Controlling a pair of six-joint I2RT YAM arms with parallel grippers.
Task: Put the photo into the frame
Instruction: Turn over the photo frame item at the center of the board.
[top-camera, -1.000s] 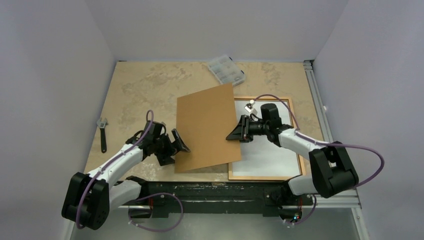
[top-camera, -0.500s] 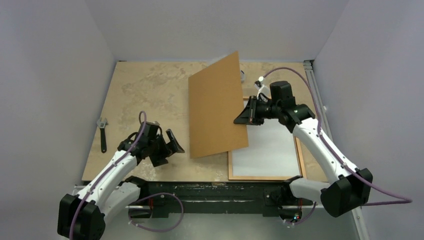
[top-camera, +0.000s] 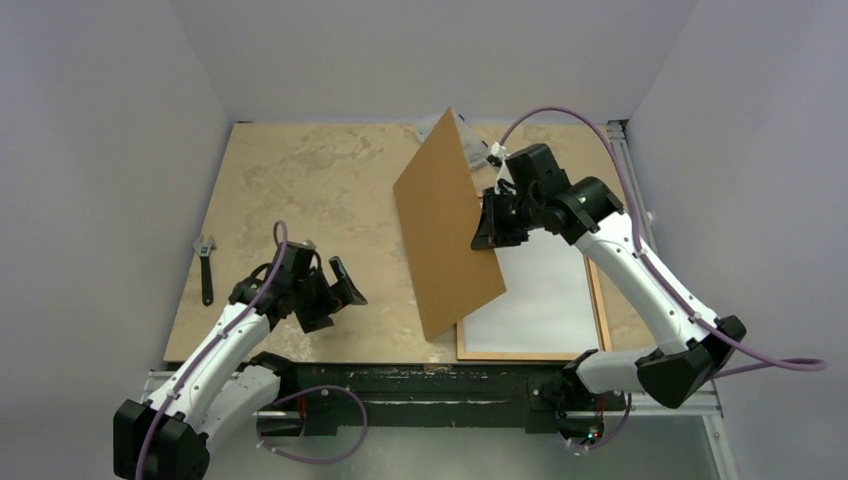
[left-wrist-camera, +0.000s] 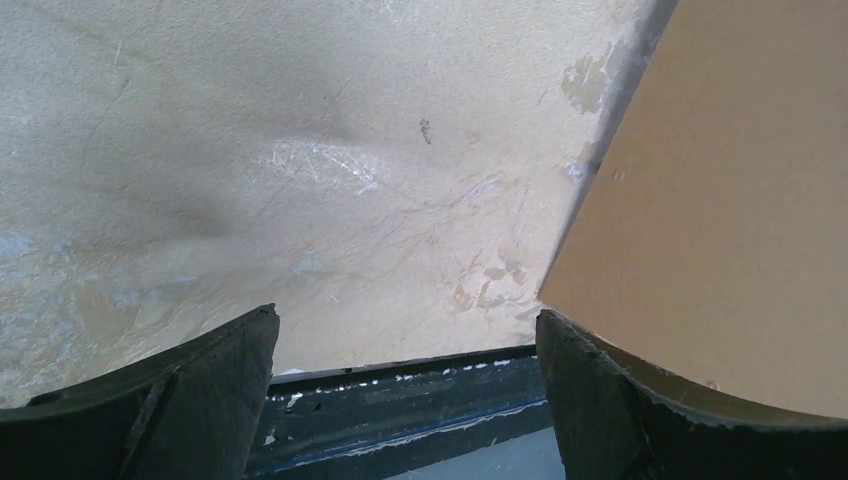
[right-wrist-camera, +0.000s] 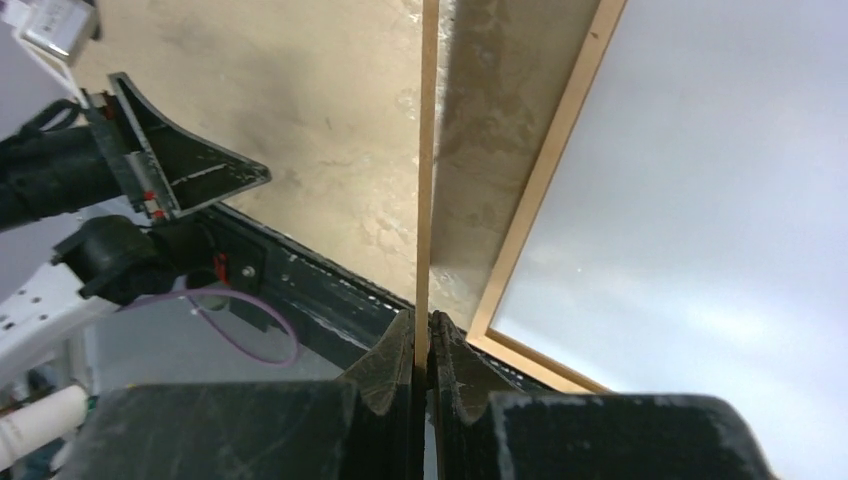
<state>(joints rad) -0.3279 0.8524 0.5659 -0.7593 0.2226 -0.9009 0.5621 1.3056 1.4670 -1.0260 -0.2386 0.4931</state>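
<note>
The orange-brown wooden frame (top-camera: 601, 312) lies flat at the right front of the table. A white sheet (top-camera: 540, 290) fills it; no printed side shows, so I cannot tell if it is the photo's back. My right gripper (top-camera: 487, 222) is shut on the edge of the plain brown backing board (top-camera: 447, 225) and holds it tilted nearly upright over the frame's left side. In the right wrist view the board (right-wrist-camera: 428, 150) is edge-on between the closed fingers (right-wrist-camera: 424, 345), beside the frame rail (right-wrist-camera: 545, 180). My left gripper (top-camera: 335, 290) is open and empty, left of the board (left-wrist-camera: 720, 200).
A wrench (top-camera: 205, 268) lies at the table's left edge. A small clear plastic box (top-camera: 474, 135) at the back is mostly hidden behind the board. The black base rail (top-camera: 430, 380) runs along the front edge.
My right gripper has lifted the backing board from lying over the frame's left side to nearly upright, moving back. My left gripper has barely moved.
</note>
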